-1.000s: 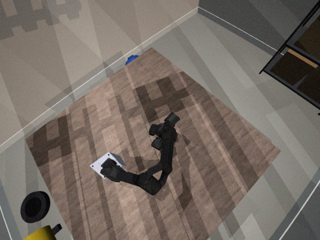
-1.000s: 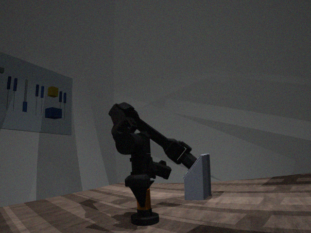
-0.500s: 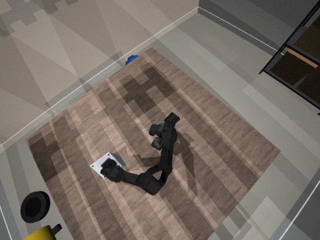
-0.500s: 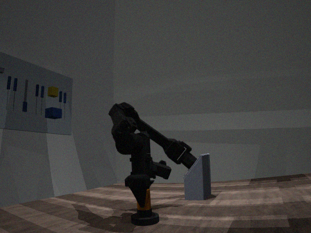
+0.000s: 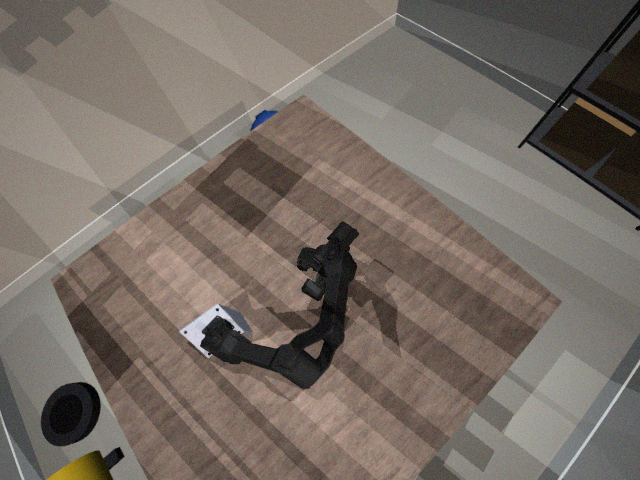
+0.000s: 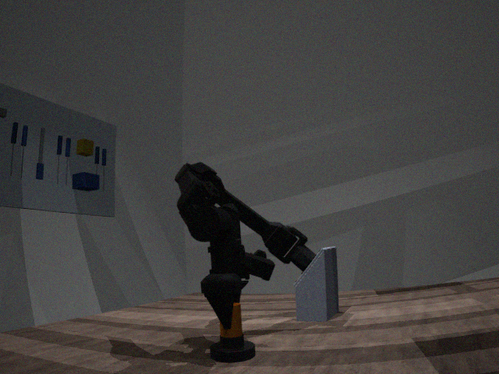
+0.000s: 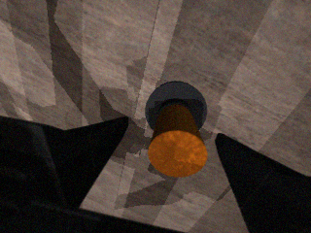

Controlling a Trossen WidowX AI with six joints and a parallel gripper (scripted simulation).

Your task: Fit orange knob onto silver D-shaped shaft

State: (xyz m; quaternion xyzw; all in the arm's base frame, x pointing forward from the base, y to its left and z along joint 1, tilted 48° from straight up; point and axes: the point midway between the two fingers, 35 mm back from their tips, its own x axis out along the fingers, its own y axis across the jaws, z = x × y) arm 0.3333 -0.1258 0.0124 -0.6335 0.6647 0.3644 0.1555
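Note:
The orange knob (image 6: pixel 236 318) (image 7: pixel 178 154) stands upright on the dark round pedestal (image 6: pixel 232 354) (image 7: pixel 167 90). Its lower end meets the pedestal's raised collar, with no gap and no silver shaft showing between them. The hole and its flat side are hidden underneath. My gripper (image 6: pixel 230 325) (image 7: pixel 171 128) is open around the knob. In the wrist view one finger stands to each side, with floor showing between each fingertip and the knob. In the top view the arm hides the knob and pedestal.
The arm's base is fixed to a pale sloped block (image 5: pixel 194 333) (image 6: pixel 312 298). A black round object (image 5: pixel 70 413) and a yellow object (image 5: pixel 82 467) lie beyond the wooden surface's edge. A dark shelf (image 5: pixel 584 142) stands at the upper right. Shadows cross the wooden surface.

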